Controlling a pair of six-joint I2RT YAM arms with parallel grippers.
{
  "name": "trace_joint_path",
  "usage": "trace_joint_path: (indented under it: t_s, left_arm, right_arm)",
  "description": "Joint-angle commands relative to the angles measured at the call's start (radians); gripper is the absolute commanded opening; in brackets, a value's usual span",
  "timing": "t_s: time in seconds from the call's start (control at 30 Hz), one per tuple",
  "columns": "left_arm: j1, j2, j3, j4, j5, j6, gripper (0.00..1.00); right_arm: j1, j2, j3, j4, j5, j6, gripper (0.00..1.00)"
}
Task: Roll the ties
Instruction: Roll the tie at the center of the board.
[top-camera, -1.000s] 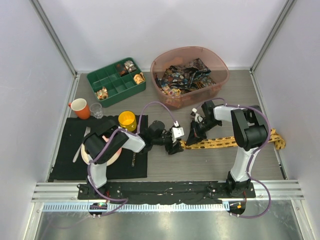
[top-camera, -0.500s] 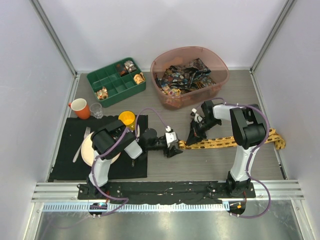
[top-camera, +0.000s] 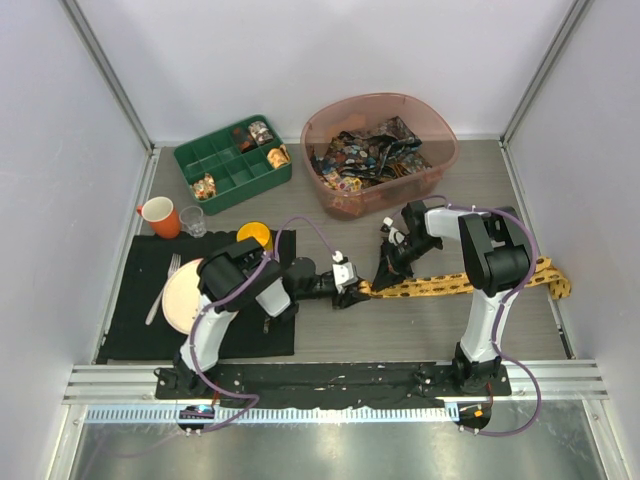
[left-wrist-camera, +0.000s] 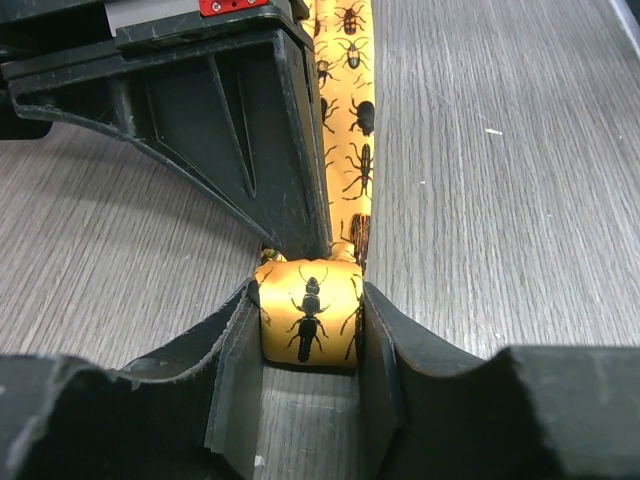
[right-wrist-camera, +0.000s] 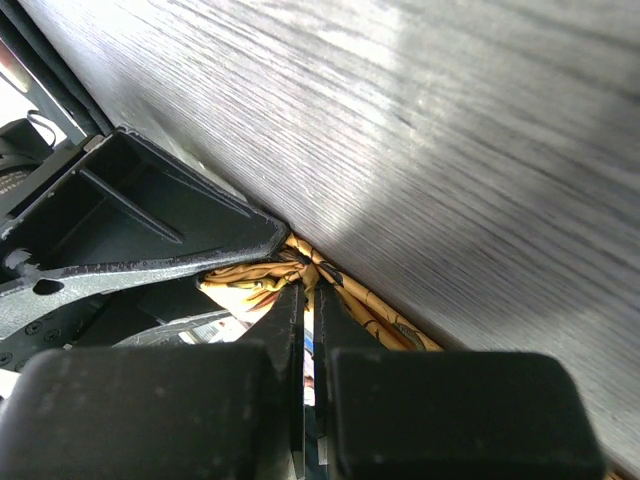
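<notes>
Your left gripper (left-wrist-camera: 308, 297) has closed in from 9 o'clock, clamping the rolled tie (left-wrist-camera: 306, 322) end; right gripper (right-wrist-camera: 308, 290) stays shut: continue rolling.

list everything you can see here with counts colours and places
yellow tie: one, orange-yellow with black insects, on table, one end rolled
tub: one, pink, far centre
dark ties: several, many-coloured prints, in tub
tray: one, green, far left, holding trinkets
mug: one, orange, left
glass: one, clear, beside mug
mat: one, black, near left
cup: one, yellow, mat's far corner
plate: one, pale, on mat
fork: one, silver, beside plate
left gripper: one, black, shut on tie's roll
right gripper: one, black, shut, tips at tie
</notes>
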Motion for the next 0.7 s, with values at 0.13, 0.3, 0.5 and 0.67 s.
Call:
trace_joint_path:
  t_s: [0.13,0.3,0.5,0.67]
  left_arm:
    - [-0.005,-0.152,0.056,-0.496,-0.071,0.101,0.24]
    - [-0.005,-0.223,0.168,-0.849,-0.128,0.184,0.11]
    - [-0.008,-0.257,0.307,-1.179,-0.179,0.278,0.0]
    - [-0.02,-0.231,0.427,-1.501,-0.237,0.331,0.0]
  right_arm:
    - [0.05,0.075,-0.047,0.098,0.248,-0.062,0.01]
    - [0.059,0.059,-0.054,0.15,0.205,-0.039,0.01]
    - [0.067,0.072,-0.054,0.173,0.151,-0.025,0.01]
    - [0.061,0.054,-0.031,0.161,0.125,-0.035,0.07]
